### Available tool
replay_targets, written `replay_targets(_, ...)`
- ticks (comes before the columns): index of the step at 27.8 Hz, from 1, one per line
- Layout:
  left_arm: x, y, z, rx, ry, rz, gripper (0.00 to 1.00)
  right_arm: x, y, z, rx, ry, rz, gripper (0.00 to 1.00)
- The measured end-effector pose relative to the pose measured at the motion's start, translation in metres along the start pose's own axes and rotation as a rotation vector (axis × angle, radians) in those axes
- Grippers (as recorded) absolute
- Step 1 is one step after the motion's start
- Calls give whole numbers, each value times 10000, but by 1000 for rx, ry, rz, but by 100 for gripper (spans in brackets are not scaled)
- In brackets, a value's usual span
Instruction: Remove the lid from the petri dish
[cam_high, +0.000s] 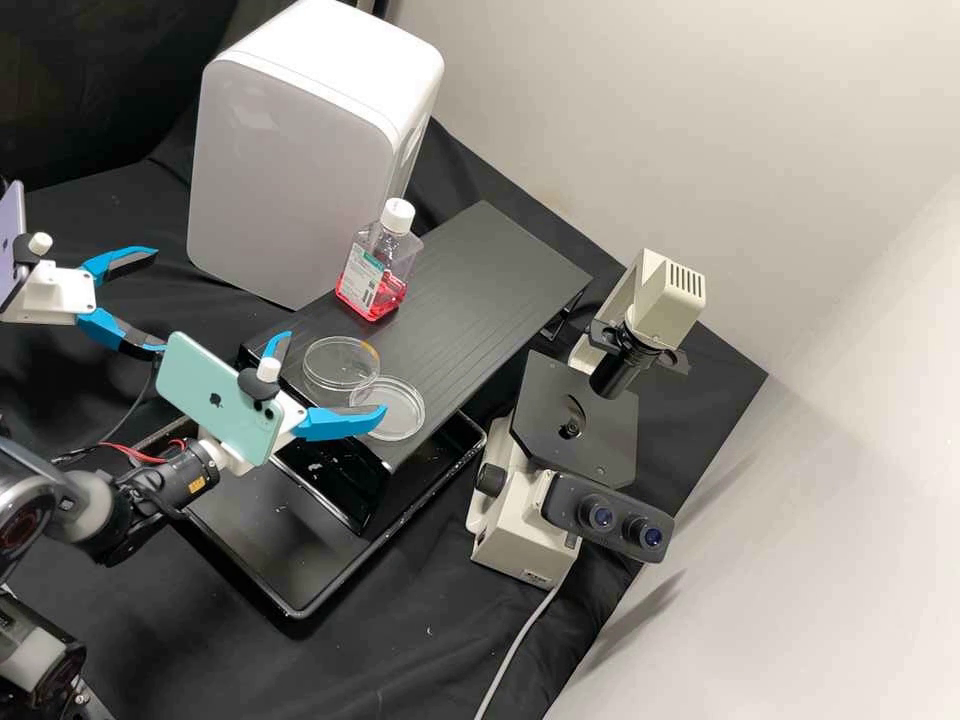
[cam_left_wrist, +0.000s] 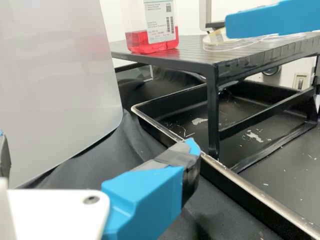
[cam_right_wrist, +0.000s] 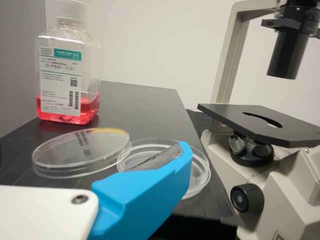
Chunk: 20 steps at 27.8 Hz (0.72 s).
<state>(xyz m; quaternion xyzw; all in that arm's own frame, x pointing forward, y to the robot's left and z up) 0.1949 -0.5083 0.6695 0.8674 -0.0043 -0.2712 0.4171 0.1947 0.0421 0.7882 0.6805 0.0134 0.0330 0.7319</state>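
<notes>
High view first. The right gripper (cam_high: 335, 373) has its blue fingers spread wide, with nothing clamped. Both halves of the petri dish sit between them on the black slatted metal rack (cam_high: 480, 290). The far clear plastic round (cam_high: 340, 362) is just beside the upper finger, and the near clear plastic round (cam_high: 397, 408) has the lower finger lying across its edge. The two rounds touch or slightly overlap, and I honestly can't tell which one is the lid. The arm comes in low from the side and its wrist is roughly level with the rack top. The left gripper (cam_high: 155, 300) is also wide open and empty. It hangs well apart from the dish, next to the white rounded plastic box (cam_high: 300, 140).

Left wrist view: the left finger (cam_left_wrist: 150, 195) is down near the rim of the black metal tray (cam_left_wrist: 165, 130). The other arm's blue finger is up at rack height.

Right wrist view: the right finger (cam_right_wrist: 145, 192) crosses in front of the near clear plastic round (cam_right_wrist: 200, 170). The far clear plastic round (cam_right_wrist: 80, 150) sits just to one side of it. The clear flask of red liquid with a white cap (cam_right_wrist: 67, 75) is beyond both, and the cream microscope (cam_right_wrist: 260, 120) is off on the other side.

My read is that the lid is already off, since the halves lie side by side, so this is the tail end of the task. The next move calls for backing the open fingers out cleanly without nudging either round.
</notes>
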Motion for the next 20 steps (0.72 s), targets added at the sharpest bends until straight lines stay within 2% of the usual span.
replay_targets(2, -10, 36, -8, -2, 0, 14, 100, -115, -4, -25, 21, 9, 0, 100)
replay_targets(4, -13, 52, -15, -4, 2, 21, 100, -202, -10, -41, 29, 4, 5, 100)
replay_targets(5, -15, 58, -14, -5, 2, 23, 100, -234, -8, -51, 33, 0, 12, 100)
replay_targets(7, -17, 65, -13, -5, 1, 28, 100, -273, 13, -81, 59, 0, 31, 100)
replay_targets(10, -17, 65, -13, -7, 1, 28, 100, -302, 23, -116, 87, 11, 41, 100)
replay_targets(12, -17, 65, -13, -7, 1, 28, 100, -306, 28, -123, 94, 15, 43, 100)
replay_targets(17, -17, 65, -13, -7, 1, 28, 100, -301, 41, -108, 143, 8, 51, 100)
replay_targets(20, -17, 65, -13, -7, 1, 28, 100, -286, 15, -83, 164, -8, 41, 100)
